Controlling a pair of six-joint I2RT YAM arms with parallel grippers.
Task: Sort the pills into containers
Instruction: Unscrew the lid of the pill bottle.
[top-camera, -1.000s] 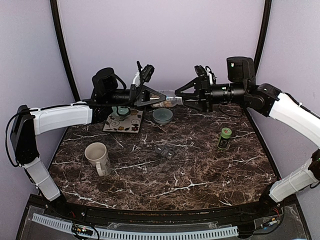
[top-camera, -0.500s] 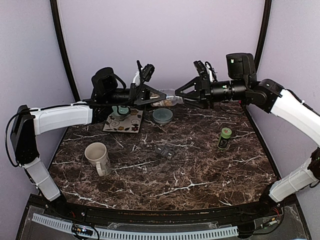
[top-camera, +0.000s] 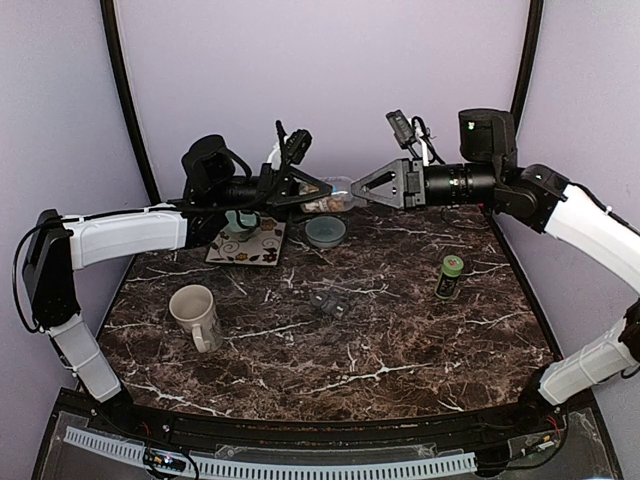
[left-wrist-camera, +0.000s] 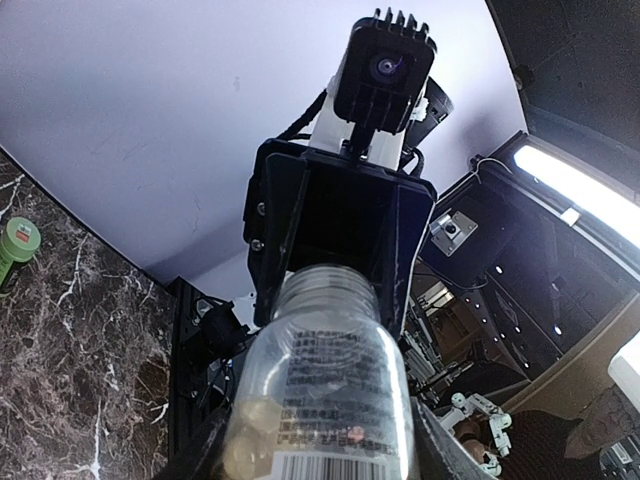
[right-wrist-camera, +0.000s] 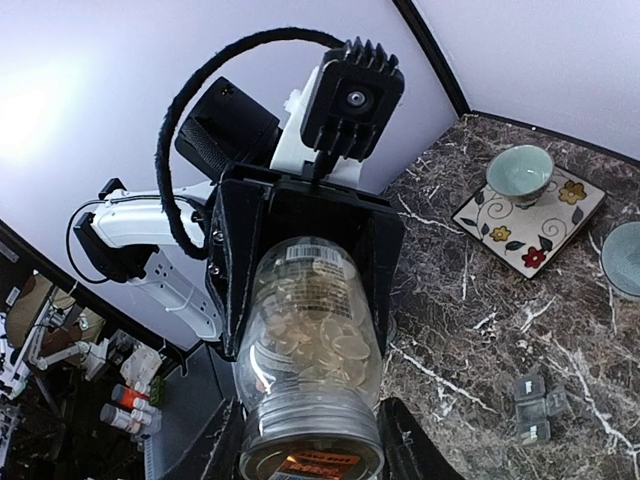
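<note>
Pill bottle (top-camera: 338, 198) — clear plastic, part full of pale tablets; aloft over back of table (top-camera: 400, 330). Left gripper (top-camera: 318, 192) clamped round body, right gripper (top-camera: 360, 189) pinching neck end (cap likely). Judged light, stiff, slick — hold body, twist cap gently.

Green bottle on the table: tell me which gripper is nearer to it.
Right. The right gripper is raised behind and left of the green bottle, at one end of the pill bottle; the left gripper holds that bottle's other end, farther away.
</note>
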